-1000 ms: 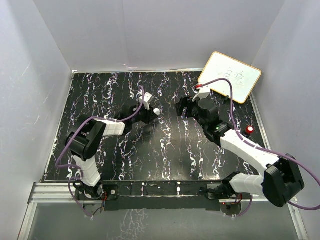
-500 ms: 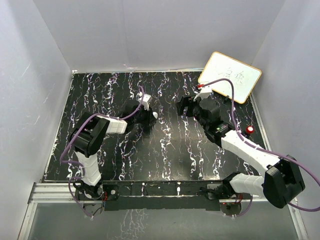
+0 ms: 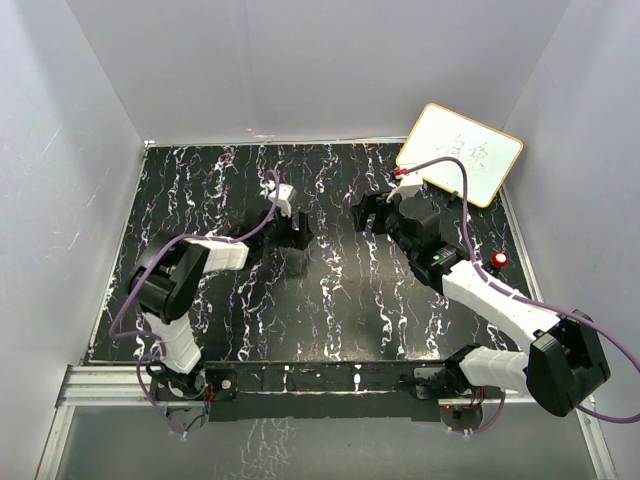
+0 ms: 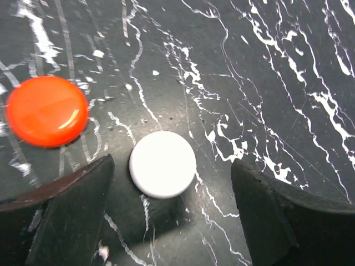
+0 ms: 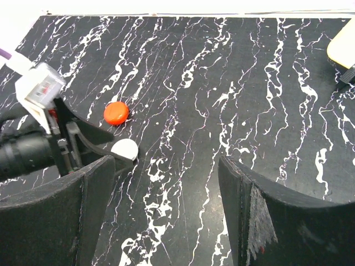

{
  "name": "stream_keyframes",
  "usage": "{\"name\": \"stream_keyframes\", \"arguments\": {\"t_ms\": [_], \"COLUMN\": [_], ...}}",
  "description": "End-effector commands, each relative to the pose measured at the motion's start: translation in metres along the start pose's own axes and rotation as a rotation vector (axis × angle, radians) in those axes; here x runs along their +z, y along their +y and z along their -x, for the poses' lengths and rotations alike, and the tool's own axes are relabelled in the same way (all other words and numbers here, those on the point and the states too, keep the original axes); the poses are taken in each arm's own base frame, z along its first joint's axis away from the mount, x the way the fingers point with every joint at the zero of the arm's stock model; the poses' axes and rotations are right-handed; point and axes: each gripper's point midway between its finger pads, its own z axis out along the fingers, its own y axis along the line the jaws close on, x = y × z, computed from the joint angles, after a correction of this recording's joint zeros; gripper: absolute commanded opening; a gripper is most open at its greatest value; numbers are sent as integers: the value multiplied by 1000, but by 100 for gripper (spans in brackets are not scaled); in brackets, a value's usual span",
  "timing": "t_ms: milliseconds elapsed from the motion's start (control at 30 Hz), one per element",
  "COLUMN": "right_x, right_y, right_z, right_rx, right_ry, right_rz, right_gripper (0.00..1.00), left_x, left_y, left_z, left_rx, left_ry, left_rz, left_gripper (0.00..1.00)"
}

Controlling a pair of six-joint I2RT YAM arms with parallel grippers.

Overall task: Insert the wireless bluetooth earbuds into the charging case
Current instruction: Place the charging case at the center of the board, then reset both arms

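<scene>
A white round puck (image 4: 162, 164) lies flat on the black marbled table, between the fingers of my left gripper (image 4: 172, 185), which stands open and clear of it. A red round puck (image 4: 47, 111) rests just beyond the left finger. The right wrist view shows the same red puck (image 5: 116, 113) and white puck (image 5: 125, 148) beside the left gripper's fingers (image 5: 91, 141). My right gripper (image 5: 166, 172) hovers open and empty over bare table, right of them. No earbuds show. I cannot tell whether either puck is the charging case.
A small whiteboard (image 3: 460, 152) leans at the back right corner. A tiny red glowing spot (image 3: 498, 260) sits beside the right forearm; I cannot tell what it is. White walls enclose the table on three sides.
The left gripper was shut with the white puck at its tip; its jaws have opened and the puck now lies on the table. The right arm has barely moved.
</scene>
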Motion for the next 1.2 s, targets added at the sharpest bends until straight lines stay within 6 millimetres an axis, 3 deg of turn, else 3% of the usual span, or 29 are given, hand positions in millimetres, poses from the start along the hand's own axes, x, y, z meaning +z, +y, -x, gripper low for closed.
{"name": "stream_keyframes", "arguments": {"t_ms": [0,100,200,333,500,600,667,900,1033,1167], "right_x": [2,2,1,1,2,3,4,8,9,7], "right_y": [3,-2,-16,-43,-56,-57,-58,-59,-60,-61], "right_z": [17,13,7,-5,-11,-11,-11,-10,-10,-11], "right_rx": [14,13,37,90,107,108,108,108,106,109], "right_ry": [-67,-62,-57,-47,-24,-20,-19,-17,-15,-16], "right_rz": [19,-5,-73,-179,-212,-207,-205,-206,-203,-201], "right_gripper": [73,73,76,98,98,98,98,98,98,98], "left_x": [-42,-73,-113,-174,-222,-246,-251,-241,-231,-234], "left_y": [10,29,57,110,149,163,168,181,180,175], "left_z": [58,72,77,66,51,58,61,47,51,59], "left_rx": [-2,-53,-129,-333,-504,-530,-553,-565,-559,-573], "left_ry": [-158,-218,-295,-401,-530,-562,-541,-348,-316,-375], "left_rz": [126,270,448,768,944,1106,1192,1390,1362,1297], "left_gripper": [89,98,99,99,98,99,98,99,99,98]}}
